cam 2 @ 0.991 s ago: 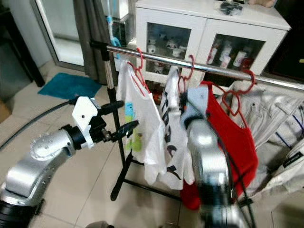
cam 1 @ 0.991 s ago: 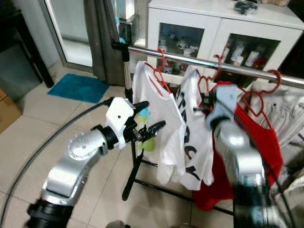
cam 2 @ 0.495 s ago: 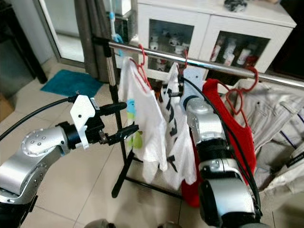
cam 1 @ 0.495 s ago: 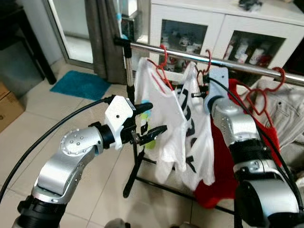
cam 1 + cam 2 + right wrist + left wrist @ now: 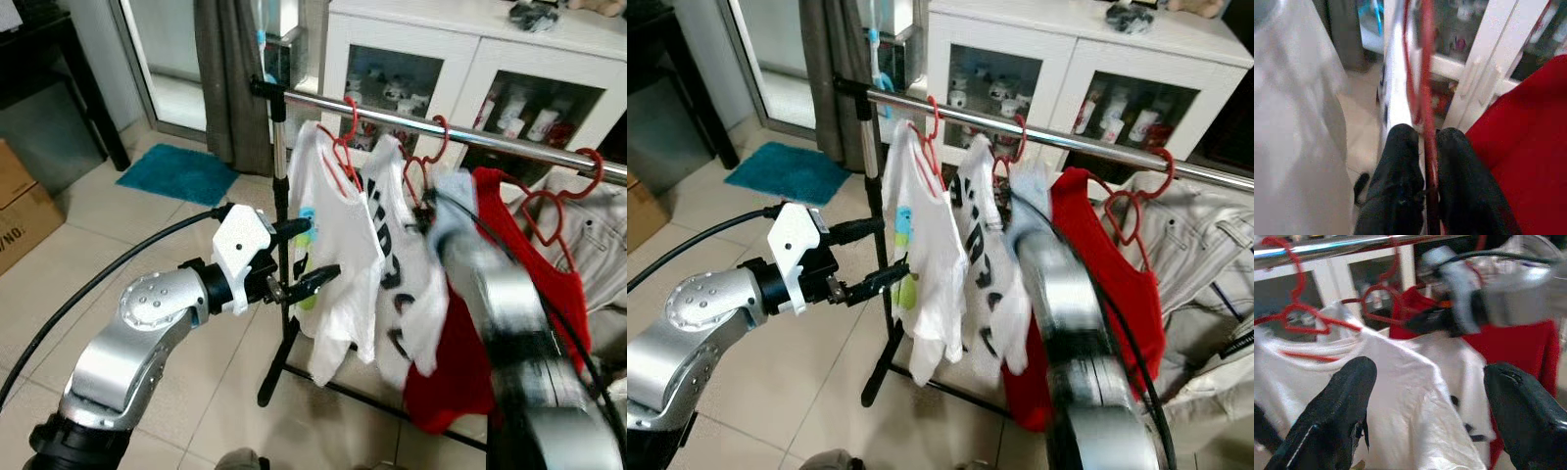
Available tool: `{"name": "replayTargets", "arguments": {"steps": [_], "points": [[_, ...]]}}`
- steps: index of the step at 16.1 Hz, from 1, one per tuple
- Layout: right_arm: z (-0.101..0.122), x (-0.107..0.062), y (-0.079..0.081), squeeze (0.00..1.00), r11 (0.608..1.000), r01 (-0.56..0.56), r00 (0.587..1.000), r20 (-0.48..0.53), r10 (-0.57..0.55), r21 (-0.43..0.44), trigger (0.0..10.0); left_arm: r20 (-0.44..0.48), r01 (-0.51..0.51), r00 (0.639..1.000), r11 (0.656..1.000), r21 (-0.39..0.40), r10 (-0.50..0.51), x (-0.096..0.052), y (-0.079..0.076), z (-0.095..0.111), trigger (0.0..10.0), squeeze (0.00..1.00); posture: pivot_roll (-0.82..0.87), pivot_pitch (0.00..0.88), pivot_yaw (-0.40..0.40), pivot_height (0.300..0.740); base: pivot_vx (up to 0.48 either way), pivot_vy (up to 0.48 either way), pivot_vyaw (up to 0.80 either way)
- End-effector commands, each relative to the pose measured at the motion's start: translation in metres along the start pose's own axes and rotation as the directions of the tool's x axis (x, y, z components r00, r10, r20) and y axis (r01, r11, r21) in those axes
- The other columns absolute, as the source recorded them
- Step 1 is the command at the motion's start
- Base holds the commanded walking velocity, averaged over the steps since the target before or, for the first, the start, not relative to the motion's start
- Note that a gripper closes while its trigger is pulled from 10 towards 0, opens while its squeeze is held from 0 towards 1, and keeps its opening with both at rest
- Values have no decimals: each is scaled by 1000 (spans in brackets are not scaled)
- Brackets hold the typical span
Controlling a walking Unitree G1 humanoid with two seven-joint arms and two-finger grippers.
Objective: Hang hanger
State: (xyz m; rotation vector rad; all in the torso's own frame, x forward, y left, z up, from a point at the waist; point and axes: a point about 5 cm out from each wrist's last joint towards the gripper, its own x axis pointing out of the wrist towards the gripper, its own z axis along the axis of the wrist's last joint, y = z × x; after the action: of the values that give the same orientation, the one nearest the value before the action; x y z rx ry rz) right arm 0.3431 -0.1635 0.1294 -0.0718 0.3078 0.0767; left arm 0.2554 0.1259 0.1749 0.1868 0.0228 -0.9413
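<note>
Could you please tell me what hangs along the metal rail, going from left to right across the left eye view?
White T-shirt with the coloured print → white T-shirt with black lettering → red garment → pale beige garment.

A home, likely a living or laundry corner. A metal rack (image 5: 431, 125) carries shirts (image 5: 338, 245) on red hangers (image 5: 341, 147) over a beige tiled floor (image 5: 118, 245). Behind it stands a white cabinet (image 5: 460, 59) with glass doors showing cups and bottles. A grey curtain (image 5: 230, 88) hangs by a glass door, with a teal mat (image 5: 176, 174) before it and a cardboard box (image 5: 22, 201) nearby.
</note>
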Motion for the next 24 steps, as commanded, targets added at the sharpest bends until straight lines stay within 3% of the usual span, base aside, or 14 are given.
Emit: {"name": "replayTargets", "arguments": {"steps": [1, 3, 6, 8, 11, 12, 15, 17, 24], "points": [[25, -8, -2, 1000, 1000, -17, 994, 108, 16, 7, 10000, 4, -29, 1000, 1000, -1, 29, -1, 1, -1, 10000, 0, 57, 23, -24, 740, 0, 0, 0], [37, -34, -6, 1000, 998, -48, 970, 240, 37, 40, 10000, 21, -162, 986, 986, -35, 163, -2, 7, -9, 10000, 0, 49, 19, -17, 740, 0, 0, 0], [49, -70, -6, 1000, 989, -129, 915, 394, 89, 77, 10000, 52, -281, 957, 957, -67, 285, 0, 6, -13, 10000, 0, 44, 17, -7, 740, 0, 0, 0], [45, -85, -5, 1000, 981, -169, 891, 440, 113, 92, 10000, 38, -342, 937, 935, -89, 347, 5, 4, -18, 10000, 0, 38, 19, 0, 740, 0, 0, 0], [32, -94, -5, 961, 983, -150, 903, 420, 92, 107, 10000, 29, -398, 915, 912, -100, 403, 6, 3, -21, 10000, 0, 43, 21, -1, 740, 0, 0, 0], [25, -97, -4, 0, 984, -130, 912, 404, 72, 118, 10000, 25, -428, 901, 897, -108, 433, 5, 3, -23, 10000, 0, 43, 21, -1, 740, 0, 0, 0], [4, -107, 15, 0, 961, -215, 921, 364, 140, 174, 10000, 18, -447, 892, 888, -110, 451, 0, 1, -27, 10000, 0, 42, 30, 3, 740, 0, 0, 0], [-3, -109, 19, 0, 959, -221, 926, 348, 148, 179, 10000, 13, -459, 886, 882, -112, 463, -2, 1, -28, 10000, 0, 41, 33, 4, 740, 0, 0, 0], [-32, -111, 19, 0, 963, -158, 963, 249, 102, 219, 10000, -12, -467, 884, 879, -96, 468, -5, -1, -33, 10000, 0, 38, 41, 6, 740, 0, 0, 0]]}}
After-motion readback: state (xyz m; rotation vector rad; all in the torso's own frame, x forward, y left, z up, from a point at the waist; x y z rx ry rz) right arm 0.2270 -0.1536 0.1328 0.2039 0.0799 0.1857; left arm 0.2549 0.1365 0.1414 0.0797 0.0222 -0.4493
